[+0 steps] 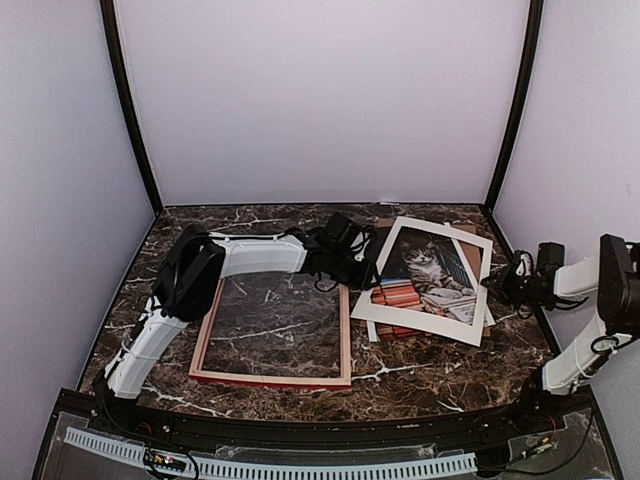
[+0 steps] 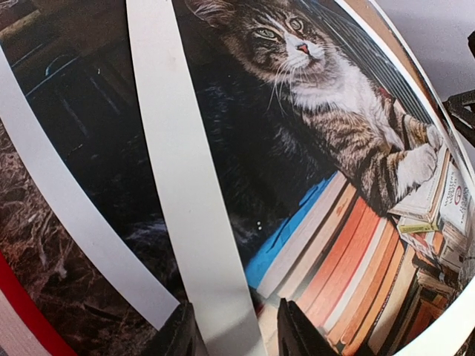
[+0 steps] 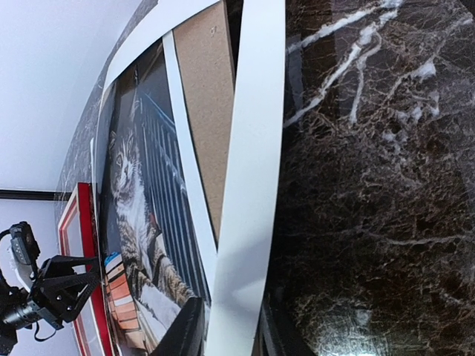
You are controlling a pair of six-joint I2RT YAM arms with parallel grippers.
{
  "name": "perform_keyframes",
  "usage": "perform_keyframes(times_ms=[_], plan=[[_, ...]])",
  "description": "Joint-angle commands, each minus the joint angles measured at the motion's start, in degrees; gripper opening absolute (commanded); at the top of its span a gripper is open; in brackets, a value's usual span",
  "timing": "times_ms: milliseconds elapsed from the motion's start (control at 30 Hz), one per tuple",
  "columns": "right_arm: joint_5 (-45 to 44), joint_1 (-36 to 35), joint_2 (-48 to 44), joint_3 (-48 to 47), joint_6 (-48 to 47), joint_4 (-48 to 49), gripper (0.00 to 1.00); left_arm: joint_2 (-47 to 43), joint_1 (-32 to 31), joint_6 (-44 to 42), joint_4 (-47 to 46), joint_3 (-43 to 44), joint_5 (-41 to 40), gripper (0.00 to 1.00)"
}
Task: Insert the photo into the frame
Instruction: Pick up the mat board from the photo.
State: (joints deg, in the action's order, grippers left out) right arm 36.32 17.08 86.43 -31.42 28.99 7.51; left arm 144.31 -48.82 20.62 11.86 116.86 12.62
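Observation:
The frame (image 1: 270, 379) lies flat at centre left, pale pinkish side up; its red edge shows in the wrist views (image 2: 22, 311) (image 3: 85, 222). The cat photo (image 1: 425, 265) (image 2: 312, 111) (image 3: 130, 200) lies to its right under a white mat (image 1: 450, 230), skewed over it. My left gripper (image 1: 368, 268) (image 2: 234, 319) straddles the mat's left border strip (image 2: 178, 148), with a gap at the right finger. My right gripper (image 1: 508, 288) (image 3: 230, 319) straddles the right border strip (image 3: 252, 148), fingers close to both its edges. Neither is clamped.
A brown backing board (image 3: 208, 89) lies under the photo and mat. Marble table (image 1: 430, 375) extends to the right of the mat (image 3: 371, 185). Walls enclose the table at the back and both sides.

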Motion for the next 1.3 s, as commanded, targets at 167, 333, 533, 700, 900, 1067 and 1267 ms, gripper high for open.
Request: perform_keyframes(times_ms=[167, 333, 533, 700, 900, 1067, 1267], plan=[[-0.4, -1.0, -2.4, -1.1, -1.9, -0.1, 0.35, -0.5, -0.9, -1.1, 3.4, -2.2, -0.8, 0.41], [0.2, -1.2, -2.2, -1.4, -1.4, 0.2, 0.33, -0.6, -0.9, -1.1, 3.7, -2.2, -1.0, 0.40], [1.8, -1.4, -2.2, -1.2, 1.1, 2.2, 0.30, -0.7, -0.9, -1.3, 3.6, -2.4, -1.3, 0.40], [2.2, -1.4, -3.0, -1.0, 3.2, 3.1, 0.27, -0.7, -0.9, -1.3, 3.5, -2.6, -1.5, 0.40], [1.3, -1.3, -4.2, -1.4, 5.3, 2.8, 0.27, -0.8, -0.9, -1.4, 3.4, -2.8, -1.8, 0.40], [0.4, -1.3, -4.4, -1.9, 6.7, 2.4, 0.27, -0.9, -0.9, -1.2, 3.1, -3.1, -1.8, 0.40], [0.6, -1.3, -4.4, -1.7, 9.0, 3.5, 0.27, -1.1, -0.9, -1.2, 3.0, -3.4, -2.0, 0.40]])
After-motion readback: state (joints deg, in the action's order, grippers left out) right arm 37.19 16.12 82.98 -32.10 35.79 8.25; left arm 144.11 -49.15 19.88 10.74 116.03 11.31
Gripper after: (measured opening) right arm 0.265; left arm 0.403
